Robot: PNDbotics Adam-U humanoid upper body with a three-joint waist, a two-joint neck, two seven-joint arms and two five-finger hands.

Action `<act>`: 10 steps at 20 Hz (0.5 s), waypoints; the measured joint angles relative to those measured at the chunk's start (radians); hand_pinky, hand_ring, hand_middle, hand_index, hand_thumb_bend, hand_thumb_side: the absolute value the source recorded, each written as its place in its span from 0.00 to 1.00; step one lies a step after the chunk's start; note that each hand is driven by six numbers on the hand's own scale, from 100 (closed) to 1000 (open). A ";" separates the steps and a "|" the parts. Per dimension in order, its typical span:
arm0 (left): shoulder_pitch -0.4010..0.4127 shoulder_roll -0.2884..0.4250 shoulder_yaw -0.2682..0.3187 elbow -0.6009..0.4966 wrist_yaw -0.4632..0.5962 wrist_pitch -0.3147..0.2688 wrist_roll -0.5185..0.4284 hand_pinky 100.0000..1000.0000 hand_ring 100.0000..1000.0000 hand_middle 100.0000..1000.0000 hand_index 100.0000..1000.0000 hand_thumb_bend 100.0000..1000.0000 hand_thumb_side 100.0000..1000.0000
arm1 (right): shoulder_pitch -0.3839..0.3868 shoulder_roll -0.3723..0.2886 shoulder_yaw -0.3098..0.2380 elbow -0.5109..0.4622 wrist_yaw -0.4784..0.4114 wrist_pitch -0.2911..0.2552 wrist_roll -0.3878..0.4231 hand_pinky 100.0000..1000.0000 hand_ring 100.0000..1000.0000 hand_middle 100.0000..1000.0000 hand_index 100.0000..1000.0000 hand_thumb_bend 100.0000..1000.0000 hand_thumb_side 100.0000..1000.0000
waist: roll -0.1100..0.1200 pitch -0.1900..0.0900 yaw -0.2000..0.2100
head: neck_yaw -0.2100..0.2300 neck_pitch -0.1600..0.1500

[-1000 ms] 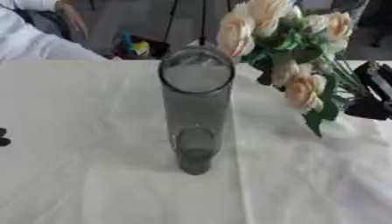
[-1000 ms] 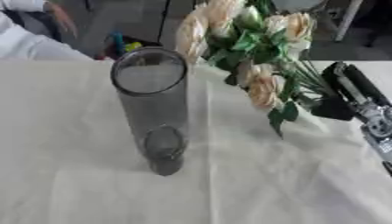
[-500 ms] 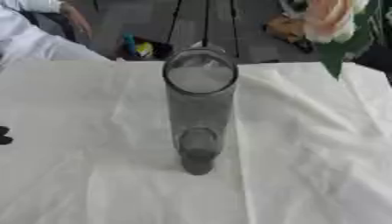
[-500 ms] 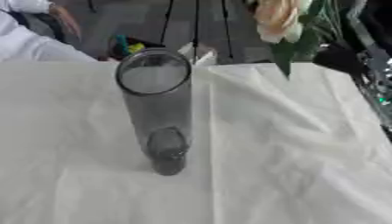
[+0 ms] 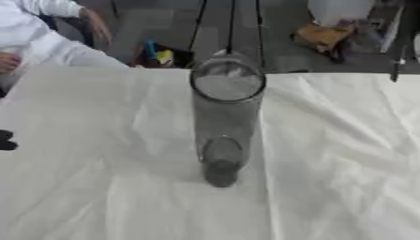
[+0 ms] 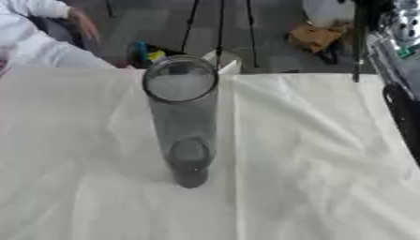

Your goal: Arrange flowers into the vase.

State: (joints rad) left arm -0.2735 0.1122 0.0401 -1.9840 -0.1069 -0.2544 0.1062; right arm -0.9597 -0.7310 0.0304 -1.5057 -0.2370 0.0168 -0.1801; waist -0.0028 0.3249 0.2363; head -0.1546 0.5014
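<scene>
vase stands upright mid-cloth — no flowers in it. right arm runs along the right edge — hand hidden, can't tell its fingers. dark bit of left hand at left edge.

white tablecloth, brown bag on floor

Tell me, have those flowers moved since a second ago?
Yes. They were beside the vase, to its upper right, then rose past the top edge. Now no flowers show; the vase stands alone on the white cloth.
</scene>
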 measured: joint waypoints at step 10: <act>0.006 0.002 -0.006 0.000 0.013 0.003 -0.011 0.49 0.53 0.69 0.85 0.00 1.00 | -0.118 0.092 0.019 0.018 -0.108 0.033 -0.083 0.00 0.00 0.00 0.00 0.10 0.29 | -0.006 -0.019 0.018 | -0.015 0.009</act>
State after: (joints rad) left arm -0.2677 0.1143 0.0340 -1.9840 -0.0943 -0.2517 0.0948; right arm -1.0781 -0.6388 0.0499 -1.4878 -0.3453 0.0493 -0.2631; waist -0.0089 0.3062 0.2539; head -0.1695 0.5105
